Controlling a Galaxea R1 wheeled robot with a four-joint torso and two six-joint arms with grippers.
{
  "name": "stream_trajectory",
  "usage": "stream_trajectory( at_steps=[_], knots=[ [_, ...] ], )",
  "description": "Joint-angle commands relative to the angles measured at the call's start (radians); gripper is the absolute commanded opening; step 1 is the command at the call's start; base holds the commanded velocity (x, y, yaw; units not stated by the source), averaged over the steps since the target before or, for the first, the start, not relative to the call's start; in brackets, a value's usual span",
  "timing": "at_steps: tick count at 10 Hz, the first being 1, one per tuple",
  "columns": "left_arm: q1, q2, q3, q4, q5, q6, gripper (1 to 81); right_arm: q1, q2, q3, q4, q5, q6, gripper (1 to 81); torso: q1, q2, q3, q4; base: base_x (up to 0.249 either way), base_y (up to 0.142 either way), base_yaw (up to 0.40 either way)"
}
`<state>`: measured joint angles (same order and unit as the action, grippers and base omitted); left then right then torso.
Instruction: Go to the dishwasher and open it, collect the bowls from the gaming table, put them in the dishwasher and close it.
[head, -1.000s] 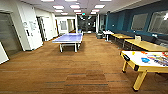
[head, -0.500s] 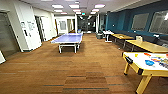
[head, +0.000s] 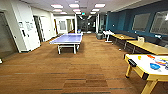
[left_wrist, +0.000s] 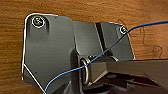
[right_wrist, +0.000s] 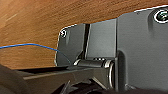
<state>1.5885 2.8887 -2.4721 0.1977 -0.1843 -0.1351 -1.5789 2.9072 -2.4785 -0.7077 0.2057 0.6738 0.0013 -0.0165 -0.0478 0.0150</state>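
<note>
1. The gaming table (head: 142, 65), white-topped with yellow edges and legs, stands at the right of the head view on the brown wood-patterned floor (head: 82, 72).
2. A blue bowl (head: 154, 66) lies on its top, with an orange one (head: 150, 56) further back; other coloured items beside them are too blurred to name.
3. A blue table-tennis table (head: 67, 39) stands further down the room, left of centre.
4. Both wrist views show the robot's dark plate over the floor; whether the jaws are open or closed cannot be told, nor how they lie relative to the bowls.
</note>
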Motion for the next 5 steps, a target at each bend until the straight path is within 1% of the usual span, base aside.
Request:
stream_trajectory(
  at_steps=[1,5],
  knots=[
    [-0.037,-0.009,0.009,0.002,0.042,-0.001,81.1,0.042,0.002,0.007,-0.013,-0.028,-0.002,81.1,0.0,0.0,0.0,0.0,0.228,0.0,0.0],
    [-0.037,-0.005,0.009,0.002,0.042,-0.001,81.1,0.042,0.002,0.004,-0.015,-0.029,-0.002,81.1,0.0,0.0,0.0,0.0,0.227,0.0,0.0]
  ],
)
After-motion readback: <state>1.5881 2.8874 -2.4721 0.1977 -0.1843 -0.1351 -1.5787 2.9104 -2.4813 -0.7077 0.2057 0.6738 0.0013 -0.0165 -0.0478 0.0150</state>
